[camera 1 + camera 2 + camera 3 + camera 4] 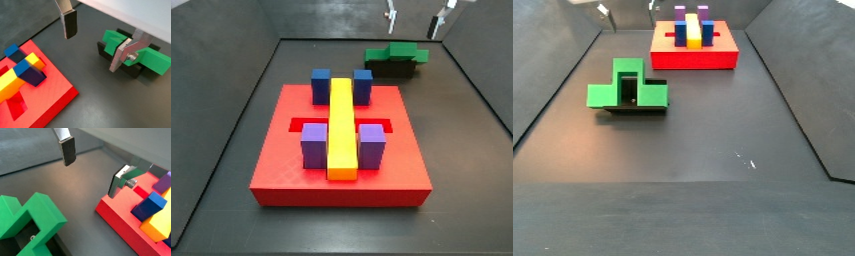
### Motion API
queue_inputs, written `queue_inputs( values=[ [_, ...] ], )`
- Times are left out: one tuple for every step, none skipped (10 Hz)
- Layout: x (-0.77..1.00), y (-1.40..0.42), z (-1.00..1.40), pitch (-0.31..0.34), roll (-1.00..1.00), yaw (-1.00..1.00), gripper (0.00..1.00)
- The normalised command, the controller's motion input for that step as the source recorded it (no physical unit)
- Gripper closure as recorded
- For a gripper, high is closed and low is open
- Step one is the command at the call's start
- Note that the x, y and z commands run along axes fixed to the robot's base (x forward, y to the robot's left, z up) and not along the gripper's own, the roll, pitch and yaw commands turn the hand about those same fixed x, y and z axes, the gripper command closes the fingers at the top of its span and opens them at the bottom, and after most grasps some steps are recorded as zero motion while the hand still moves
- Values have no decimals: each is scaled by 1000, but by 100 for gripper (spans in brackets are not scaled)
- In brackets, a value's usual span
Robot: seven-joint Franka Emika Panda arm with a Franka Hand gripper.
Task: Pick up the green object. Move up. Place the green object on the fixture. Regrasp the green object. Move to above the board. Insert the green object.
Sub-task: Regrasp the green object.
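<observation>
Hovering hand raised, fingers wide, empty, green object on fixture

Hanging high above the dark floor, pincer spread wide with nothing between the fingers. Sitting on the fixture, green object blocking one stretch. Rising elsewhere, red board carrying blue, purple and yellow blocks. Lying bare between them, open floor.

The bright green blocky plastic piece looks smooth and matt, as does the thick red plastic board. Above the matt dark grey surface, the hand, hanging with its plates apart, has brushed silver metal fingers with dull black pads.
</observation>
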Motion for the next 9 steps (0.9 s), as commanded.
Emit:
queue_inputs(
  values=[
    [-71,-517,0,211,1000,0,0],
    [-17,-454,0,214,1000,20,0],
    [23,-280,0,229,1000,140,0],
    [54,-154,0,211,1000,254,0],
    [117,-54,0,220,1000,326,0],
    [194,0,0,280,1000,394,0],
    [314,0,43,340,1000,420,0],
    [434,0,63,351,1000,397,0],
    [506,0,89,369,1000,349,0]
  ],
)
